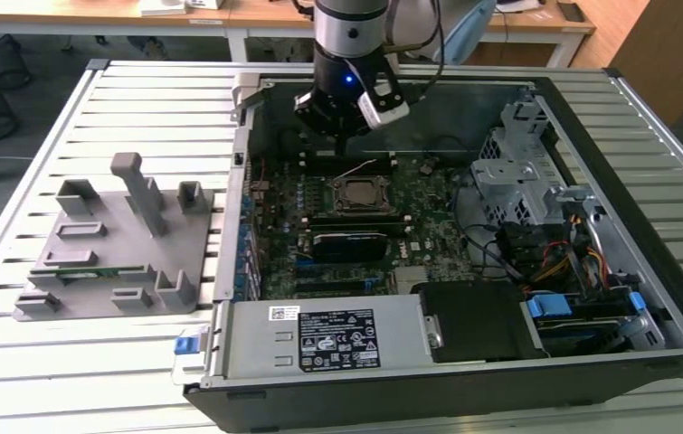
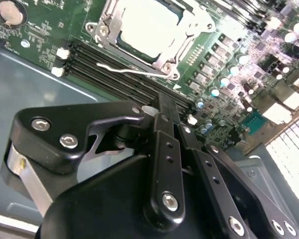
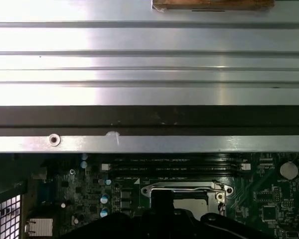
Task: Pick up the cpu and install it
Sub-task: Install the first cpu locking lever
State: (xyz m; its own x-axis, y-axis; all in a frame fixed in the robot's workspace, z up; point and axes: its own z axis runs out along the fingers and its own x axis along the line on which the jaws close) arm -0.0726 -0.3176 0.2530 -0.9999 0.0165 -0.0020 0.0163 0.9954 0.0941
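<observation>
On the exterior view's left, a grey plastic parts fixture with upright posts and shallow pockets [image 1: 118, 249] lies on the slatted metal table [image 1: 63, 353], just beside the open black computer case [image 1: 462, 389]; a narrow green memory stick [image 1: 88, 268] rests in one of its slots.

Moving right into the case, the green motherboard [image 1: 287, 194] lies flat, and near its middle sits the square metal-framed processor socket [image 1: 359, 192]. The cpu [image 2: 148, 22], a small flat square chip with a pale silvery top, lies inside that socket frame in the second wrist view, level with the board and with the frame around all its sides, so it looks already seated. A thin wire lever [image 2: 127, 71] runs along the socket's edge beside the black memory slots [image 2: 114, 74].

The black-fingered gripper [image 1: 338, 136] hangs over the far part of the board, by the case's far wall. The chip therefore lies just toward the near side of it and below, almost straight under the tool, apart from the fingertips. In the second wrist view the fingers [image 2: 167, 149] appear drawn close together with nothing between them. Being square, the chip has no long axis; its edges run parallel to the memory slots.

Further right stand the grey metal drive cage [image 1: 522, 176] and a bundle of coloured cables [image 1: 546, 262].
</observation>
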